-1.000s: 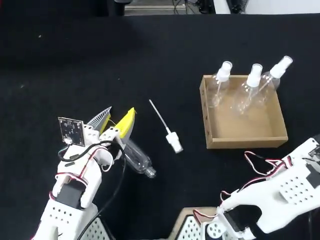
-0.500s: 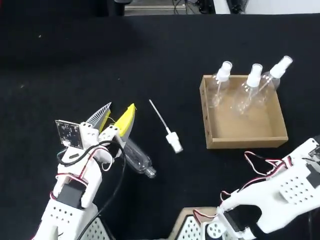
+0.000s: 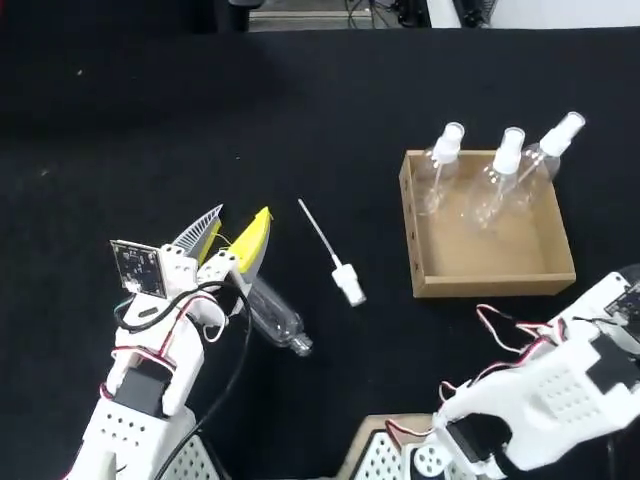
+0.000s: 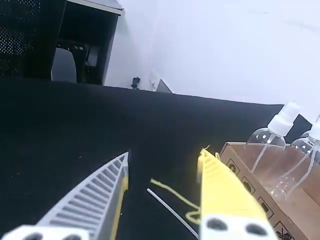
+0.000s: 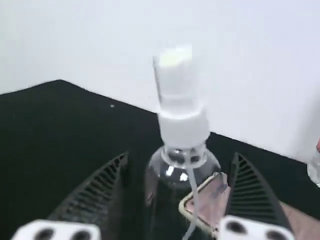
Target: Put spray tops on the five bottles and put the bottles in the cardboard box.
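Your left gripper [image 3: 242,214] has its fingers spread wide and grips nothing. The yellow finger [image 4: 220,190] and the grey finger [image 4: 95,200] hang over the black table [image 3: 150,100], with the cardboard box [image 3: 415,240] well off to their right. Just behind those fingers, the open bottle [image 3: 278,322] lies on its side with its base tucked under the gripper's body. It has no top on its neck, and it lies farther from the box than the loose spray top [image 3: 349,285] does. That spray top lies between the bottle and the box, near the box's left wall, with its thin tube slanting toward the table's far side. Inside the box, three capped bottles [image 3: 437,170] [image 3: 498,170] [image 3: 545,155] stand leaning along the far wall. Your right gripper [image 5: 179,156] is wide open too. Another capped bottle, outside the box, shows between its fingers, with a flat pinkish thing beside it, and you cannot tell whether either finger touches it. The right arm [image 3: 560,390] sits just off the box's near right corner.
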`<state>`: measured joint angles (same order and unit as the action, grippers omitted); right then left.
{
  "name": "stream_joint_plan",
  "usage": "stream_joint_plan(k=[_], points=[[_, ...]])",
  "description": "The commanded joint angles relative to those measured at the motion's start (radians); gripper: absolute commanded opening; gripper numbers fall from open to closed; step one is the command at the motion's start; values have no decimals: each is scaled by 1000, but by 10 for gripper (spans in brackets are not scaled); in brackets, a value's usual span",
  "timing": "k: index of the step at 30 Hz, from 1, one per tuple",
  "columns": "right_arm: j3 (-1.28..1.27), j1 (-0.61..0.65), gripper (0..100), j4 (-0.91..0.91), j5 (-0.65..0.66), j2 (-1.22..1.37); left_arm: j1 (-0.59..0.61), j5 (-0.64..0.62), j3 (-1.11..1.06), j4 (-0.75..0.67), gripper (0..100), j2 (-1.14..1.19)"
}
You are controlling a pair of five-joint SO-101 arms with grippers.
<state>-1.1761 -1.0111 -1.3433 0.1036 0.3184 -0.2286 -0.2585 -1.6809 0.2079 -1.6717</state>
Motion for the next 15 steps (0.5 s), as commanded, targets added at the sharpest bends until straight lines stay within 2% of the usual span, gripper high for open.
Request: stream_joint_plan(k=[1, 4, 11, 15], points=[[-2, 0, 247, -28, 8, -84, -1, -2, -24, -14, 208, -12], [30, -15, 247, 8, 8, -82, -1, -2, -24, -14, 208, -12], [177, -32, 247, 347, 8, -82, -1, -2, -24, -14, 208, -12], [183, -31, 247, 364, 5, -85, -1, -2, -24, -14, 208, -12]])
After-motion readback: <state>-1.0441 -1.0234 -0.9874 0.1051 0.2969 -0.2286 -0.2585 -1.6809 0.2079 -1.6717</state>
